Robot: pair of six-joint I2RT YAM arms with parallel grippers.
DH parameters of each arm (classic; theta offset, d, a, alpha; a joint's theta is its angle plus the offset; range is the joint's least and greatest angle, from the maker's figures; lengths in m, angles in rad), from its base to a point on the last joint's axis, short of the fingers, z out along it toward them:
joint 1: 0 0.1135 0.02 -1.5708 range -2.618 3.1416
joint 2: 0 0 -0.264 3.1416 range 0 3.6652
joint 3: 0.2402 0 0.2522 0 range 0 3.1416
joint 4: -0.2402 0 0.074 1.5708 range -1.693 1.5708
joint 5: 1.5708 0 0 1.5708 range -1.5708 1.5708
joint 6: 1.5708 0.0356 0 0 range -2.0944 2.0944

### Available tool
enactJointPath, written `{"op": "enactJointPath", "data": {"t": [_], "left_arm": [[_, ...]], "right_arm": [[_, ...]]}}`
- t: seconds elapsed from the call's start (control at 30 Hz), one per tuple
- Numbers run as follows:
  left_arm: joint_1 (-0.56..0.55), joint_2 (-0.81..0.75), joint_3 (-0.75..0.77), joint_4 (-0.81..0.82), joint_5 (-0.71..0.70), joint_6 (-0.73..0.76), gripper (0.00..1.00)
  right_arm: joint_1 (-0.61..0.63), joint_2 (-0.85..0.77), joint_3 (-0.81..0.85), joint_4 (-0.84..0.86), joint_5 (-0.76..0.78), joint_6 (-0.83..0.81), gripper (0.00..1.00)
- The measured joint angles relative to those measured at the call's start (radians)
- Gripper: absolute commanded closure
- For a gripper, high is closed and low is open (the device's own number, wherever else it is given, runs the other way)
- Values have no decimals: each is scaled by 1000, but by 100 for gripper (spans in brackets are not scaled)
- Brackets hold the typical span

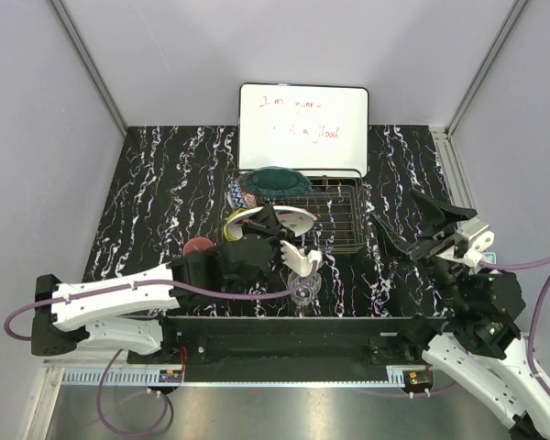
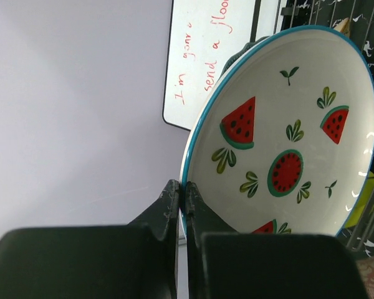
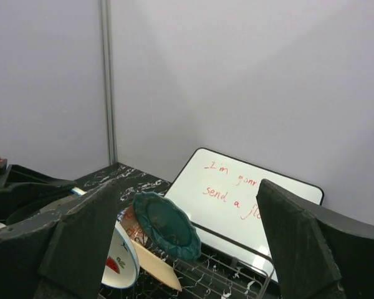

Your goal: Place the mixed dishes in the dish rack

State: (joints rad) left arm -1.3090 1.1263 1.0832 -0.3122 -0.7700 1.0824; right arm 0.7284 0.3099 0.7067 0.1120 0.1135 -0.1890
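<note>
Step in hand, we judge: racking the watermelon plate [image 1: 293, 218], rim-pinched in the left gripper [image 2: 182, 190] at the dish rack [image 1: 341, 220], top view centre; next calls for lowering it in upright.

Left arm: white moulded shell links [image 1: 119, 295] with black joints, behind the left pincer [image 2: 181, 187].
Left fingers [image 2: 168, 212]: matte black, tapering to thin tips.
Right arm: white shell [image 1: 481, 362] and black wrist block [image 1: 481, 307] with a green light [image 1: 489, 327], behind the right pincer [image 1: 401, 215].
Cables: thin purple cables [image 1: 522, 267] trailing back from each pincer.
</note>
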Motion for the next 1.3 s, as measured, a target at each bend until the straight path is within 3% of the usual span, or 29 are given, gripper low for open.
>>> {"op": "enactJointPath", "data": {"t": [0.2, 0.9, 1.3], "left_arm": [[-16, -14, -80, 193, -1, 117, 100], [-80, -118, -577, 871, 26, 521, 100], [-83, -76, -635, 1139, 30, 636, 100]], "right_arm": [[-1, 27, -7, -8, 27, 17, 3], [-1, 47, -14, -52, 27, 30, 3], [-1, 34, -35, -75, 26, 48, 3]]}}
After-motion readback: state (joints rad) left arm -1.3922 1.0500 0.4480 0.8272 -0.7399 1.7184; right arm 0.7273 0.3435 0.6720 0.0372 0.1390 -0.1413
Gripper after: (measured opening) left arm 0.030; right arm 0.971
